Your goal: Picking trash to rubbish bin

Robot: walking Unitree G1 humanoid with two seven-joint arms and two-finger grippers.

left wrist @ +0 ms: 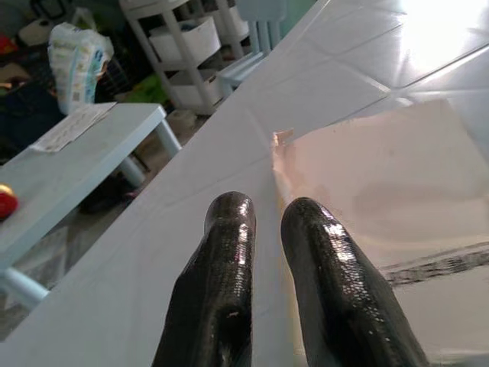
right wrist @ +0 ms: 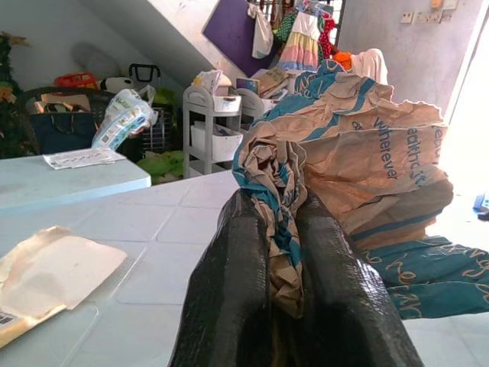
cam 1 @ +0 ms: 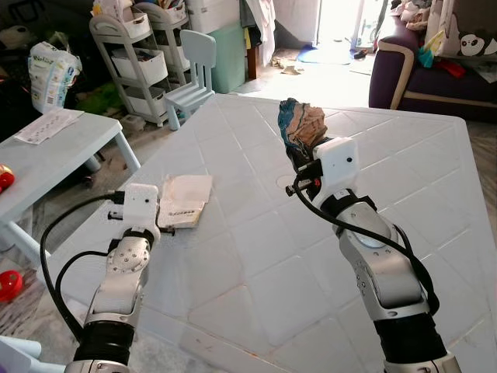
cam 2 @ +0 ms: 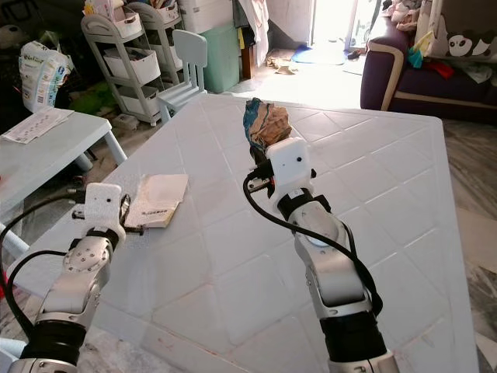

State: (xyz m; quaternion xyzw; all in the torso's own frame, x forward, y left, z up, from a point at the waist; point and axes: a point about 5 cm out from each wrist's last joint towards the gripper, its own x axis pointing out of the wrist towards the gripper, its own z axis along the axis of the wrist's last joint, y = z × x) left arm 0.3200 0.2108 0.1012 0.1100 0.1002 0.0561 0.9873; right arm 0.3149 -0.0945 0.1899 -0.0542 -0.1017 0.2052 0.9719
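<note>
the right tool (cam 1: 299, 159) lifts crumpled paper trash (cam 1: 303, 124) above the desk (cam 1: 256, 272), clamped tight; the left tool (left wrist: 263, 229), nearly together, hovers beside a flat wrapper (cam 1: 186, 200) that may slip away.

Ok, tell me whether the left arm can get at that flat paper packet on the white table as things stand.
Probably yes. The left tool already hovers at the edge of the flat paper packet, fingers nearly closed, with nothing between them on the white table. The right tool is away, clamping the crumpled wrapper.
</note>
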